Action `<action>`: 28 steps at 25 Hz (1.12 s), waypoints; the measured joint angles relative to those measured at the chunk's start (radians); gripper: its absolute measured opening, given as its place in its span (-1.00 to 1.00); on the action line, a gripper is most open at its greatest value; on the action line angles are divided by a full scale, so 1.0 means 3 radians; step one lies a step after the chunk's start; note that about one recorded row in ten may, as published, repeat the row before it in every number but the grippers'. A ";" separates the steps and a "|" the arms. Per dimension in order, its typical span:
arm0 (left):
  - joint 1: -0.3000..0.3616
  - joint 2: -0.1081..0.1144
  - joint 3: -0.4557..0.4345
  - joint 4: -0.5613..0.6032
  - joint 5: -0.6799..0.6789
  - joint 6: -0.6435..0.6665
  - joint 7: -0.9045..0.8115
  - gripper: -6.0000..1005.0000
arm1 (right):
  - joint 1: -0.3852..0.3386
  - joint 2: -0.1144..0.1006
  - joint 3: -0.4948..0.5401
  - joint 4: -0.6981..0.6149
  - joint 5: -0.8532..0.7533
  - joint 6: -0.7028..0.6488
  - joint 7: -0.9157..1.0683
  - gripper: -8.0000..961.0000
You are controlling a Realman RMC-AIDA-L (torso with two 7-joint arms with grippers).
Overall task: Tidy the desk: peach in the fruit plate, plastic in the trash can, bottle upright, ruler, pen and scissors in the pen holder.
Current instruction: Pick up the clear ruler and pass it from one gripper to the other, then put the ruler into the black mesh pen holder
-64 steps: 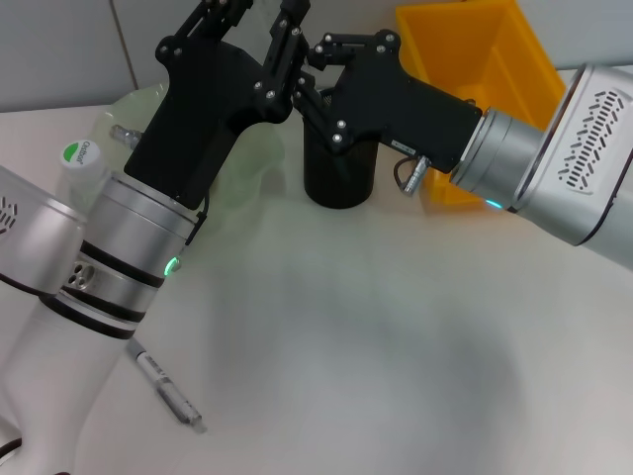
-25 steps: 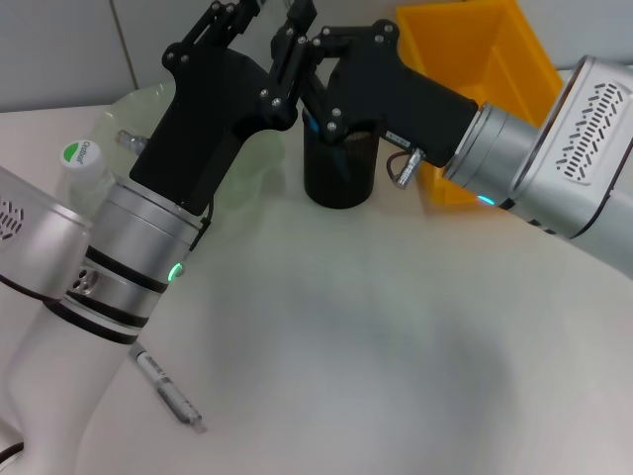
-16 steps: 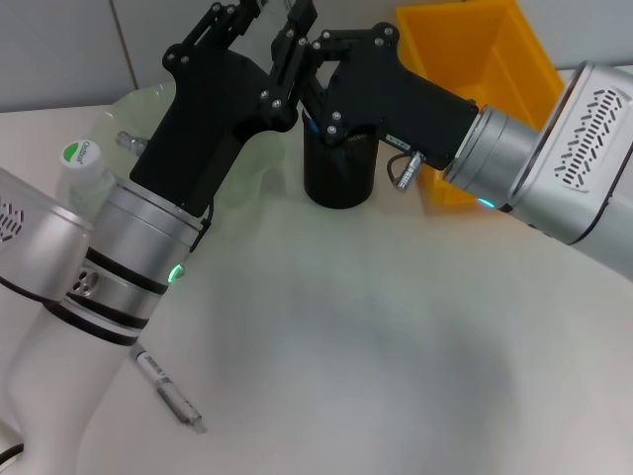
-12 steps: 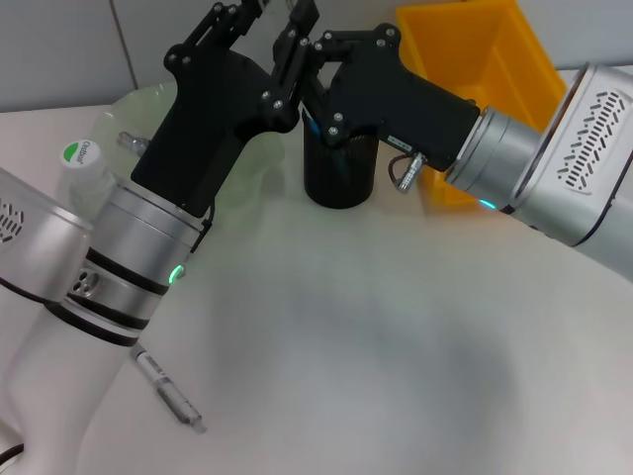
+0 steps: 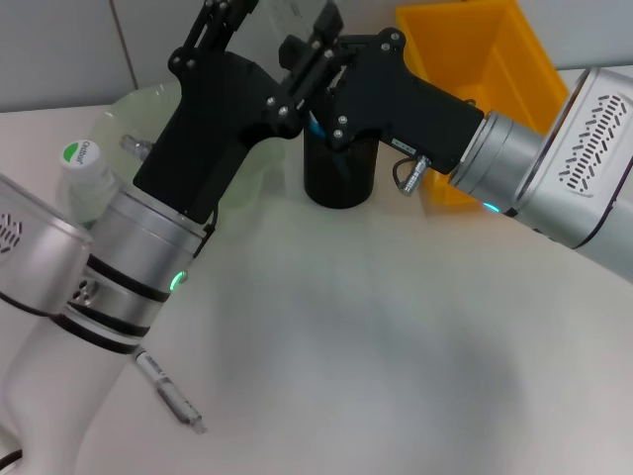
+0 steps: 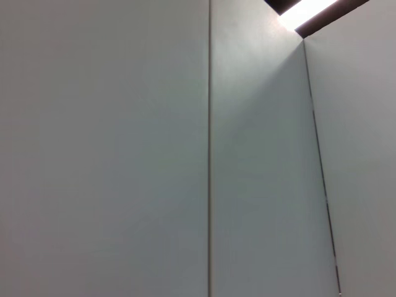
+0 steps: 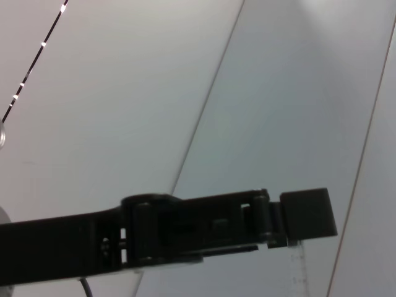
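My right gripper [image 5: 324,22] is raised above the black pen holder [image 5: 337,176], which has a blue item in it. A clear ruler [image 5: 285,12] shows faintly at its fingertips; in the right wrist view a black finger [image 7: 204,226] has a clear strip [image 7: 297,263] at its tip. My left gripper [image 5: 223,10] is raised just left of it, its tips cut off by the frame edge. A grey pen [image 5: 168,392] lies on the table at the front left. The bottle [image 5: 84,170] stands upright at the left. Peach, plastic and scissors are out of view.
A translucent green fruit plate [image 5: 148,111] sits behind my left arm. The yellow trash bin [image 5: 475,59] stands at the back right, next to the pen holder. The left wrist view shows only a wall.
My right gripper has stayed in place above the pen holder. The left gripper has opened wider. The pen and bottle have not moved.
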 joint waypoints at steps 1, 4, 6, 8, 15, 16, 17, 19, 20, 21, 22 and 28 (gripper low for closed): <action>0.0000 0.0000 0.0000 0.0000 0.0000 0.0000 0.0000 0.31 | -0.0001 0.0000 0.0000 0.0000 0.0000 0.0000 0.0003 -0.97; 0.0024 0.0000 0.0000 0.0006 0.0046 0.0027 -0.0014 0.53 | -0.0011 0.0000 0.0008 -0.0002 0.0016 -0.0001 0.0011 -0.97; 0.0042 0.0002 -0.0003 0.0015 0.0047 0.0027 -0.0063 0.67 | -0.0018 0.0000 0.0008 0.0000 0.0108 0.0003 0.0012 -0.97; 0.0052 0.0006 -0.0005 0.0018 0.0055 0.0027 -0.0115 0.68 | -0.0021 0.0000 0.0003 0.0013 0.0249 0.0024 0.0010 -0.97; 0.0251 0.0057 -0.0344 -0.0068 0.0981 0.0022 -0.0913 0.72 | -0.0011 0.0000 -0.0078 0.0025 0.0814 0.0351 0.0056 -0.97; 0.0251 0.0057 -0.0344 -0.0068 0.0981 0.0022 -0.0913 0.72 | -0.0005 0.0000 -0.0143 0.0020 0.0906 0.0410 0.0066 -0.97; 0.0287 0.0059 -0.0402 -0.0072 0.1098 0.0022 -0.0994 0.72 | 0.0003 0.0000 -0.0222 0.0012 0.1030 0.0486 0.0075 -0.97; 0.0416 0.0065 -0.0653 -0.0081 0.1545 0.0006 -0.1308 0.72 | 0.0028 0.0000 -0.0389 -0.0006 0.1274 0.0671 0.0074 -0.97; 0.0416 0.0065 -0.0653 -0.0081 0.1545 0.0006 -0.1308 0.72 | 0.0028 0.0000 -0.0389 -0.0006 0.1274 0.0671 0.0074 -0.96; 0.0429 0.0068 -0.0690 -0.0086 0.1639 0.0003 -0.1377 0.72 | 0.0036 0.0000 -0.0414 -0.0008 0.1315 0.0720 0.0074 -0.96; 0.0437 0.0079 -0.0748 -0.0101 0.1790 -0.0003 -0.1482 0.72 | 0.0044 0.0000 -0.0425 -0.0013 0.1328 0.0763 0.0073 -0.96; 0.0412 0.0116 -0.1110 -0.0268 0.2631 -0.0015 -0.2051 0.72 | 0.0123 0.0000 -0.0450 -0.0071 0.1379 0.1129 0.0123 -0.96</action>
